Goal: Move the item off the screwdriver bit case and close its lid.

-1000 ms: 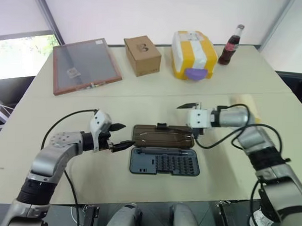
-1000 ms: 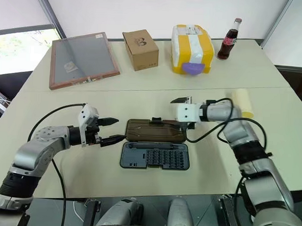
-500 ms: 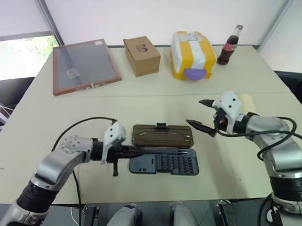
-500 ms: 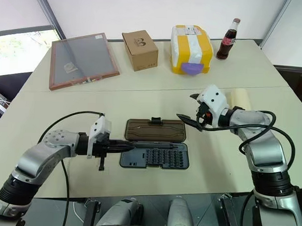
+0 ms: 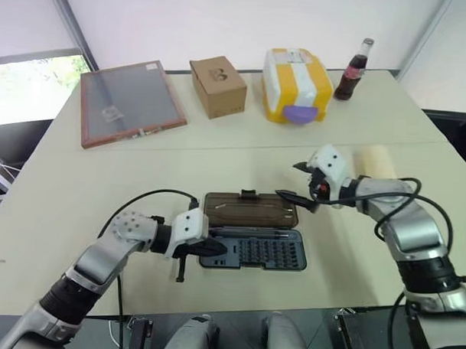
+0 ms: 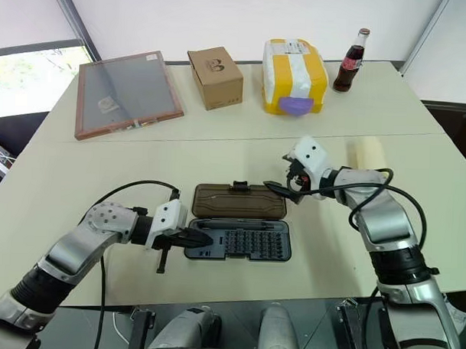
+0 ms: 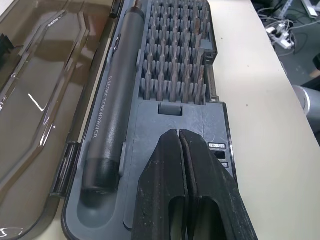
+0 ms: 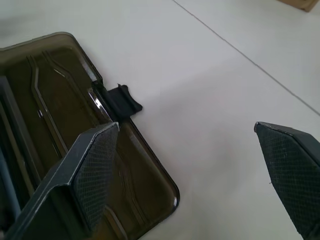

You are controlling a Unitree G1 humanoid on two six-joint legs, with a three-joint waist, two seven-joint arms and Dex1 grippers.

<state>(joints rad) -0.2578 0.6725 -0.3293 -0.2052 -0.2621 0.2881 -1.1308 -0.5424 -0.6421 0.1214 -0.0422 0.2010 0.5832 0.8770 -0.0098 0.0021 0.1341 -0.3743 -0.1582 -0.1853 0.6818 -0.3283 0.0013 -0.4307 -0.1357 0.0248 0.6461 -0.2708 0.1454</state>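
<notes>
Compared with a second ago, both arms are sitting in new places while the case and the roll are lying where they were. Then, the left gripper (image 6: 191, 238) was hanging open beside the left end of the lid; now it is resting with its two black fingers (image 7: 172, 170) pressed flat together, empty, over the left end of the screwdriver bit case (image 5: 253, 249). The right gripper (image 5: 300, 182), which was hovering at the lid's right end with its arm reaching in from the side, is now pointing down at the lid's far right corner with its jaws spread wide, holding nothing.

The case is lying open on the near part of the table (image 5: 218, 151), its dark tray nearest the robot with rows of small bits and a grey electric screwdriver (image 7: 112, 117) lying along the hinge side. The lid (image 5: 251, 210) is lying flat on the table behind the tray, brown and see-through, with its small black latch tab (image 8: 125, 100) on the far edge.

The pale cream-yellow roll (image 6: 369, 155) is lying on the table well to the right of the case, beyond the right arm, touching neither case nor lid.

Along the far edge are standing a wood-framed grey panel (image 5: 131, 100), a cardboard box (image 5: 218, 85), a yellow-and-white box (image 5: 299, 84) and a dark glass bottle (image 5: 354, 70).
</notes>
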